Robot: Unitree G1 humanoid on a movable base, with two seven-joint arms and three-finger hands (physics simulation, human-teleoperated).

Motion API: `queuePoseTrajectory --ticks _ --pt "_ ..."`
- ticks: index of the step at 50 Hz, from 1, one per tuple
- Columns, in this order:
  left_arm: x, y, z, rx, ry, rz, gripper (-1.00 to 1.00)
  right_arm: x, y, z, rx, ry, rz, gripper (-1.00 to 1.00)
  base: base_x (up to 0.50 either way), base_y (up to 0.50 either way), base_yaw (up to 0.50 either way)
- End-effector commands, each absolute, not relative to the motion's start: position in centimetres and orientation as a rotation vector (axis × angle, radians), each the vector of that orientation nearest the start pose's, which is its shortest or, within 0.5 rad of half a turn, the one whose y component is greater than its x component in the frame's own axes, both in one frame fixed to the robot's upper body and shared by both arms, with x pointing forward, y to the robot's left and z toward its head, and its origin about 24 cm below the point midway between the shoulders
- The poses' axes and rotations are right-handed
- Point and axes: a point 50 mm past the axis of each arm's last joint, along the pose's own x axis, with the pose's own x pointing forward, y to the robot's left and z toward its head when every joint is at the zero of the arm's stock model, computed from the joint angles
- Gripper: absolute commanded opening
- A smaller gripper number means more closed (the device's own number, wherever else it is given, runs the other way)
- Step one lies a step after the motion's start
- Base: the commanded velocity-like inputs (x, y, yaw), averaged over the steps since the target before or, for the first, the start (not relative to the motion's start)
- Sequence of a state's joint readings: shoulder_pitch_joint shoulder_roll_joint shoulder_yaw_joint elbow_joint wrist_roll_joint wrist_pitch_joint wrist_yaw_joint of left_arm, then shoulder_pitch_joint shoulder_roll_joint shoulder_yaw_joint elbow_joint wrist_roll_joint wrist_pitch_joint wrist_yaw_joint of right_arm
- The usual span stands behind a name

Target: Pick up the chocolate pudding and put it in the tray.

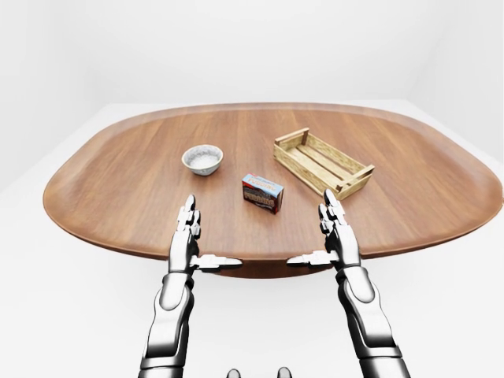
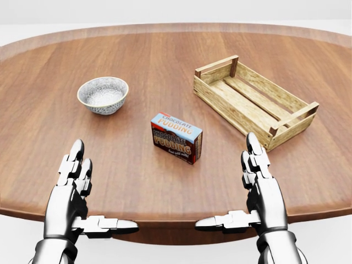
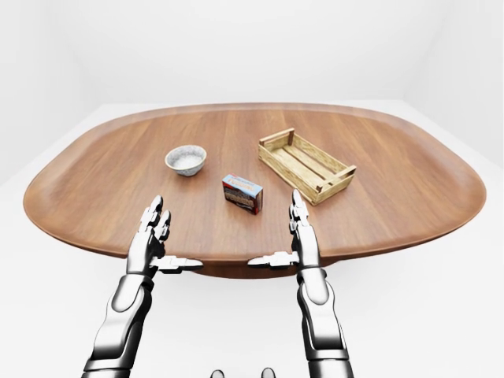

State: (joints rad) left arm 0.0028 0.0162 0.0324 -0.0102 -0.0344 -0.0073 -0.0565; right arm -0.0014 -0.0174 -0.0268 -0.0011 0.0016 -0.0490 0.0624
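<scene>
The chocolate pudding box [image 2: 176,138], brown with a light blue top, stands on the wooden table [image 2: 165,55] near the middle of the head view. The wooden slatted tray [image 2: 253,100] lies to its upper right, empty. My left hand [image 2: 82,187] is open at the lower left, over the table's near edge, fingers straight and thumb pointing inward. My right hand [image 2: 245,184] is open at the lower right, mirrored, just below the tray's near corner. The box lies between the hands and above them in the view, touched by neither.
A small speckled bowl [image 2: 103,94] stands at the upper left of the pudding box. The oval table's near edge [image 1: 260,260] runs under both wrists. White floor and walls surround the table.
</scene>
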Motion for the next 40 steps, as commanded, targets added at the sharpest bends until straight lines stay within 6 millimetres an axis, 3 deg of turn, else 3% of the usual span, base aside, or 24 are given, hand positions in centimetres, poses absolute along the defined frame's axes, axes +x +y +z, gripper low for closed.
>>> queuePoseTrajectory --ticks 1,40 --pt "25.33 15.71 4.41 -0.017 -0.015 -0.023 1.00 25.44 -15.55 4.61 -0.015 -0.049 0.038 1.00 0.29 -0.04 0.00" --pt "25.12 15.55 4.71 -0.035 -0.035 -0.044 1.00 25.40 -15.53 4.73 -0.013 -0.048 0.037 1.00 0.28 -0.01 0.00"
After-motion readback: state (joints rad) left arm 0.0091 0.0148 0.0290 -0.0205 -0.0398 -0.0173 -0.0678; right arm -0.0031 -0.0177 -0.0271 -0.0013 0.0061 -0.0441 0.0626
